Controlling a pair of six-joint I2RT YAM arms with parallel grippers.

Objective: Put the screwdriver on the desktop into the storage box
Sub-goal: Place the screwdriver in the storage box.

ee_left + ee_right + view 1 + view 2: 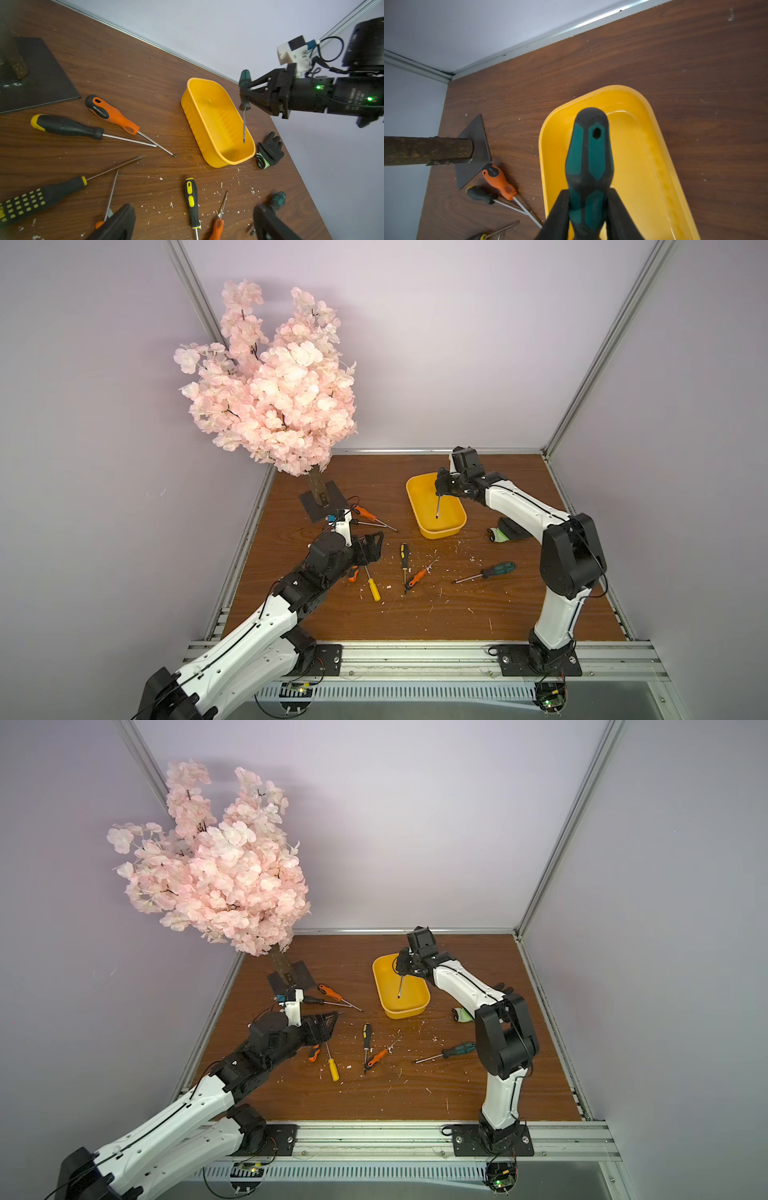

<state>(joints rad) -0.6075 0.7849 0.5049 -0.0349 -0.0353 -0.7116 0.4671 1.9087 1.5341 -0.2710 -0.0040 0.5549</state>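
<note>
Right claw [244, 91]: nearly closed on the green screwdriver [589, 155] by its handle, shaft hanging tip-down.
Storage box [199, 133]: directly below the claw, otherwise empty.
Risk: released upright, the tool could topple over the rim onto the desktop [457, 614].
Views: right wrist shows only the handle; left wrist shows the shaft inside the box.
Left claw [371, 549]: wide open, empty, well apart.

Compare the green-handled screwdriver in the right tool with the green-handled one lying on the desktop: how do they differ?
The held screwdriver is clamped by its handle in the right tool; the lying screwdriver is free. The held screwdriver hangs upright, tip down, over the storage box; the lying screwdriver rests flat on the desktop, outside the box. Both have green-and-black handles and bare metal shafts.
</note>
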